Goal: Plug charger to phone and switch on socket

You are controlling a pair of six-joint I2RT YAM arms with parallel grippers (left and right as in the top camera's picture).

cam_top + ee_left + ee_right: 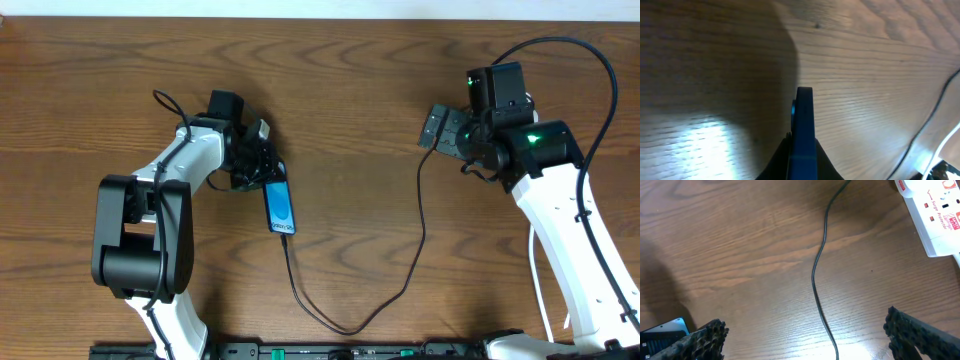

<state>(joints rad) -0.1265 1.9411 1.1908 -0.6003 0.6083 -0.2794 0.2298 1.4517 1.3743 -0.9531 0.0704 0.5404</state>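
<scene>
Left pincer (262, 172) clamps phone (281, 208), hiding its top.

Overhead evenly lit, sharp. Left wrist view blurred: broad shadow on table (880, 70), pale glare patch lower left. Right wrist view clear, dimmer at left.

The table (350, 90) is grained wood, the socket (940, 235) smooth white plastic, the charger (813, 277) matt black.
</scene>
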